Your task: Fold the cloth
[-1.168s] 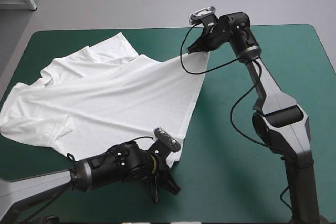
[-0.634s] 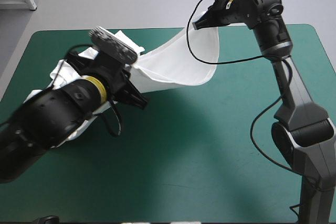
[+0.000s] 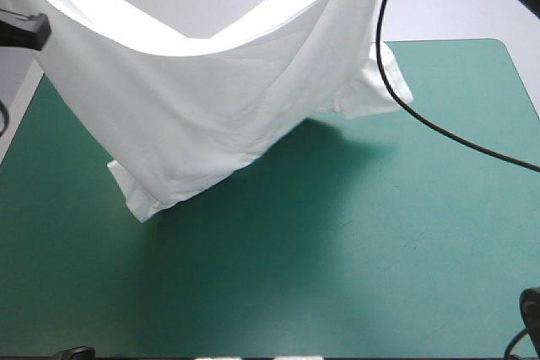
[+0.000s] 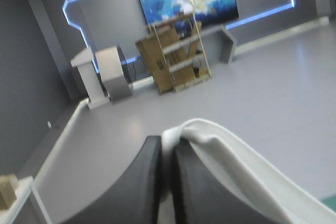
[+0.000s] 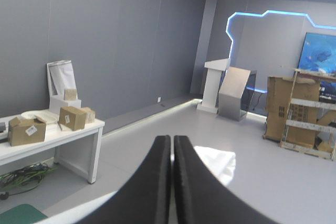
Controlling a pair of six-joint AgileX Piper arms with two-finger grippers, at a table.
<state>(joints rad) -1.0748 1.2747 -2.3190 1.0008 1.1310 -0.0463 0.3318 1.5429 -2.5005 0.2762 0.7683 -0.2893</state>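
Note:
The white T-shirt (image 3: 211,99) hangs lifted in the air, stretched in a sagging span between both raised arms. Its lower corner (image 3: 139,200) and a sleeve (image 3: 384,90) dangle just above the teal-green table (image 3: 380,250). Neither gripper's fingertips show in the high view. In the left wrist view my left gripper (image 4: 167,142) is all but shut, with a fold of the T-shirt (image 4: 236,156) pinched between its black fingers and trailing off to one side. My right gripper (image 5: 172,139) is likewise shut, with the T-shirt (image 5: 212,163) showing just beyond and beside its fingers.
The table's teal-green cover spreads below the hanging shirt, with the far right corner (image 3: 506,44) and the left edge (image 3: 17,124) in sight. A slice of the cover (image 5: 18,214) also shows low in the right wrist view.
Earlier the shirt lay spread on the table with one corner lifted by the right gripper. The left gripper swung from the front edge to the back left, and both arms rose, lifting the shirt.

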